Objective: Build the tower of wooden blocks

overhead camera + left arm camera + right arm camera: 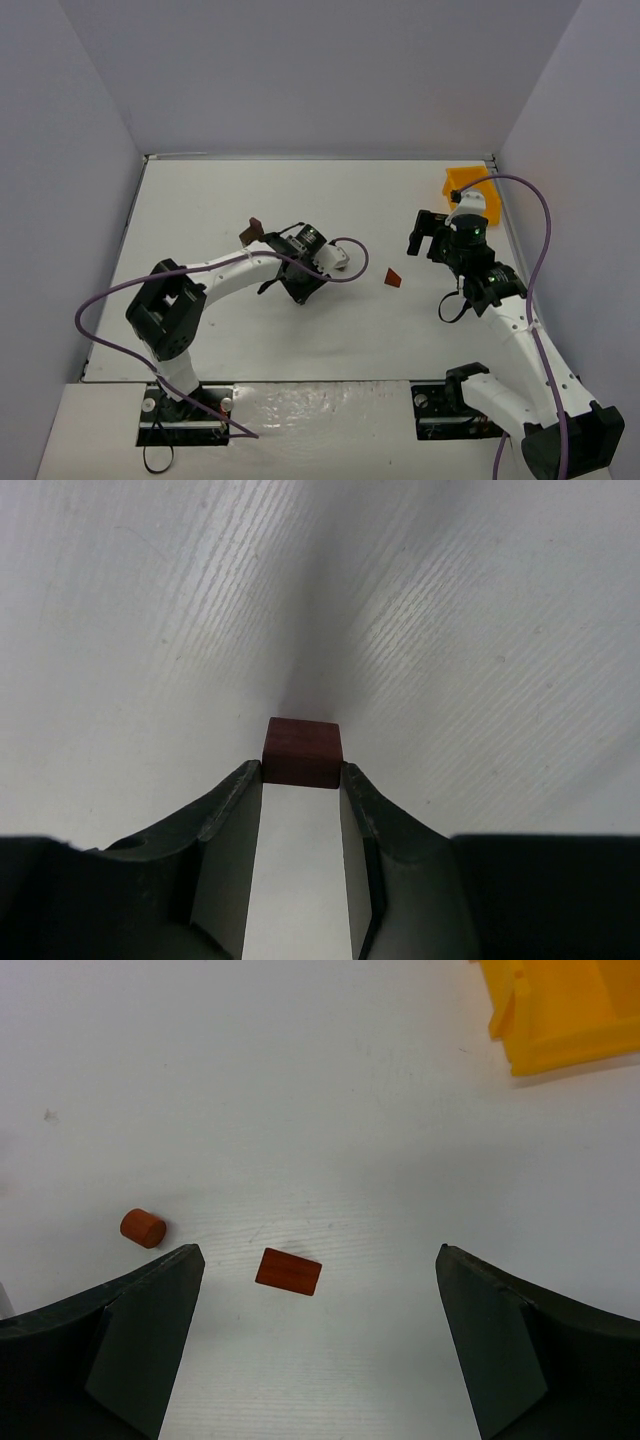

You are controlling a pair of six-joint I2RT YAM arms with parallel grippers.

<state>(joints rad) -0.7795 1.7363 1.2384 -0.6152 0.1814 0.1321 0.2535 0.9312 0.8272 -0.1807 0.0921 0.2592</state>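
1. A white table sits boxed in by plain pale lavender walls on three sides, with both arm bases bolted at its near edge.
2. The left arm reaches up and inward from the near left corner. The left gripper is left of the table's middle.
3. In the left wrist view its fingers stand narrow, pressed against both sides of a dark red block at their tips. Whether that block rests on the table or is lifted cannot be told.
4. The right arm runs along the right edge, and the right gripper points in from that side, near the far right corner.
5. Its fingers are spread wide and hold nothing; bare table shows between them.
6. A red-brown block lies flat on the table below and between those spread fingers, touching neither. From above it lies a little right of the table's middle, well apart from the left gripper.
7. A small cylinder of the same red-brown wood lies just beside the right gripper's finger on the left of the right wrist view, apart from the red-brown block.
8. A yellow bin stands in the far right corner, behind the right gripper.
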